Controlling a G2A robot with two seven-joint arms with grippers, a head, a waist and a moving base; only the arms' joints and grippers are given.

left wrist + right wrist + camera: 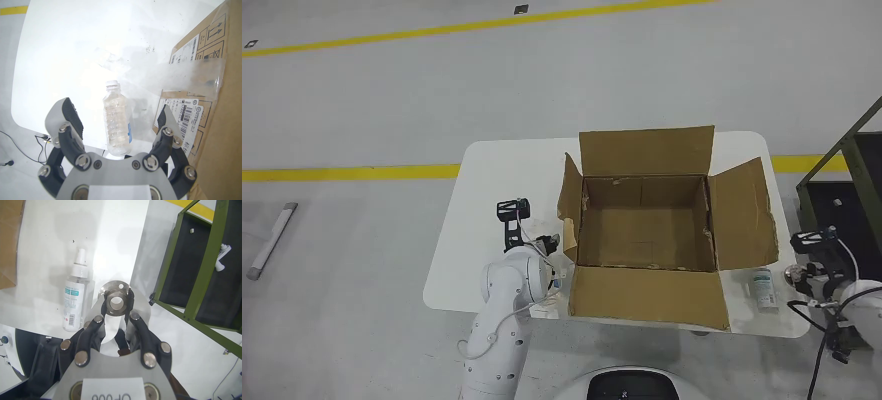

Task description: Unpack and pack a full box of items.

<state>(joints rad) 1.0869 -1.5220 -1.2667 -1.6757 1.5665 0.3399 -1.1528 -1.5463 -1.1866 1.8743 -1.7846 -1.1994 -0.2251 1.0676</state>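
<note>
Note the open cardboard box (647, 295) on the middle and right of the white bench (492, 190). Its near flap folds down and reaches about to the bench's near edge. Its right flap spreads toward the right edge and leaves only a narrow strip of bench there. The strip between the box's left wall and the bench's left edge is wider.

Check the left end effector (117, 108) near the box's near-left corner. Its fingers (72, 115) stand wide apart, gripping nothing. A clear plastic bottle (116, 121) with a white cap sits between them, touching neither pad. The bottle rests on the bench. The box wall is just beside one finger, and the bench's near-left corner is close on the other side.

Check the right end effector (116, 303) at the bench's near-right corner. It is closed on a metal flange (115, 300), held at the bench's right edge. A spray bottle (762, 288) lies on the bench just beside it, between the flange and the box.

Observe the green frame (842, 165) standing on the floor right of the bench, near the right arm.
</note>
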